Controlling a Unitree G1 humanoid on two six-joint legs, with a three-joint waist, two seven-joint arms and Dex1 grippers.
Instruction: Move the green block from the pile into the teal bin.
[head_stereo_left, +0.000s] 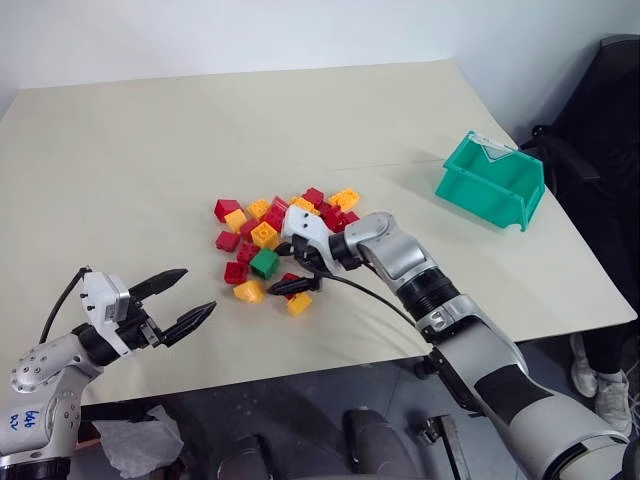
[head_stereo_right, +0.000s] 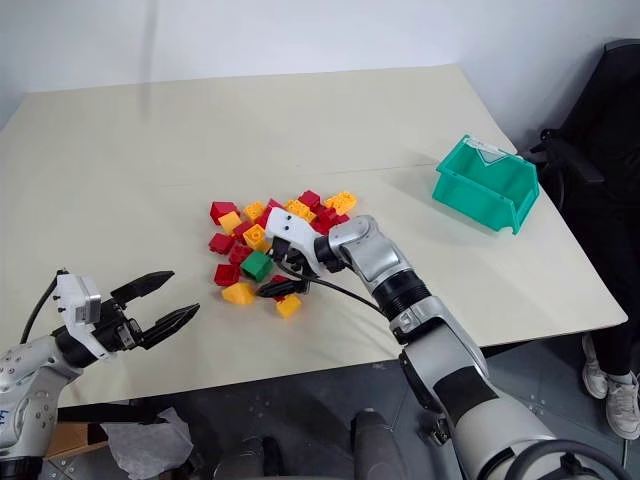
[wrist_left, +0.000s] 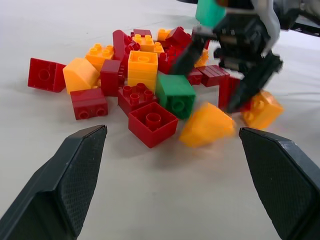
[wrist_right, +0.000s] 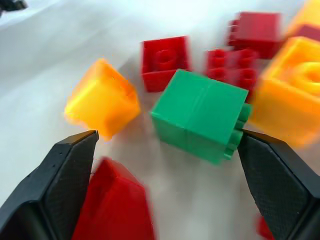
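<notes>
While my right gripper (head_stereo_left: 287, 267) hangs low over the near edge of the pile (head_stereo_left: 277, 235), its 2 black fingers stand spread wide, with nothing between them yet. From the right wrist view I see the green block (wrist_right: 202, 115) lying on its side on the table (head_stereo_left: 130, 170), studs turned toward one finger (wrist_right: 280, 185), which sits just beside the block; I cannot tell whether it touches. The other finger (wrist_right: 55, 185) stands apart from the block, with a yellow-orange brick (wrist_right: 102, 97) and a red brick (wrist_right: 115, 205) close by it. In the head views the green block (head_stereo_left: 264, 263) sits on the side of the pile nearest me, hemmed by red bricks and a yellow-orange one, just left of my right gripper's fingers.

My left gripper (head_stereo_left: 178, 304) hovers off the table's near-left part, well apart from the pile, pointing roughly level toward it. Its 2 fingers are also spread and empty. Its wrist view looks straight across the tabletop at the bricks, with the green block (wrist_left: 176, 95) in the middle and my right gripper (wrist_left: 240, 55) coming down just behind it.

Off to the far right of the table, the teal bin (head_stereo_left: 491, 181) stands well away from the pile, close to the table's right edge, its cut-away front turned away from me.
</notes>
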